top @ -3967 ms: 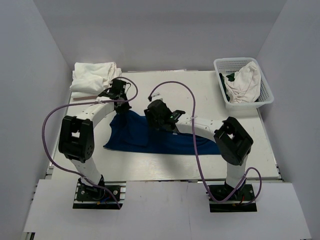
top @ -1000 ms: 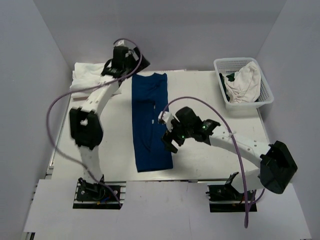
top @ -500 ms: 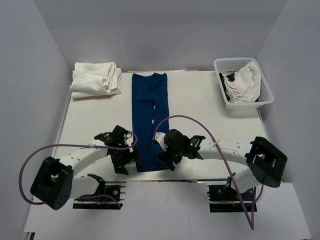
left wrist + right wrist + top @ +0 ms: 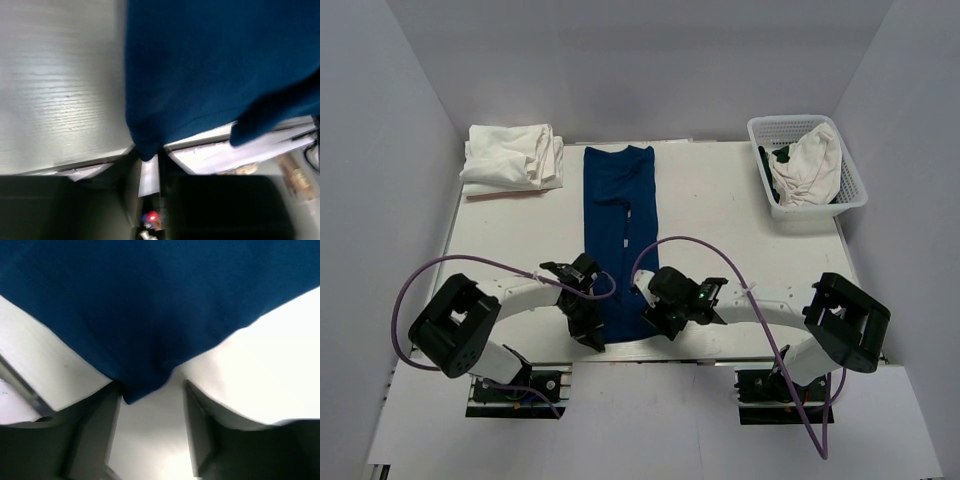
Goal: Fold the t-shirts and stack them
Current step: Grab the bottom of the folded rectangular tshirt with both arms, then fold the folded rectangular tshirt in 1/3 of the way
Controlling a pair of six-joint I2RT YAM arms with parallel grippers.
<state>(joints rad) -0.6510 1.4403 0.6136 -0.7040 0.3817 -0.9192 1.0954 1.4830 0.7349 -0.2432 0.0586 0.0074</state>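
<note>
While the navy shirt [image 4: 620, 230] lies as a long narrow strip down the middle of the table [image 4: 740, 220], there's bare tabletop on both sides. Both arms are bent low along the table's near edge, with the left gripper [image 4: 590, 330] and right gripper [image 4: 653, 320] at the strip's near corners. Each has a corner between its fingers, the left nearly shut and the right about half open, but I can't tell if they're pinching it. The white shirts [image 4: 510, 158] sit at the table's far-left corner.

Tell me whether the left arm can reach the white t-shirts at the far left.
Probably yes: nothing stands between the left gripper, at the near hem of the navy t-shirt, and the white t-shirts.
</note>
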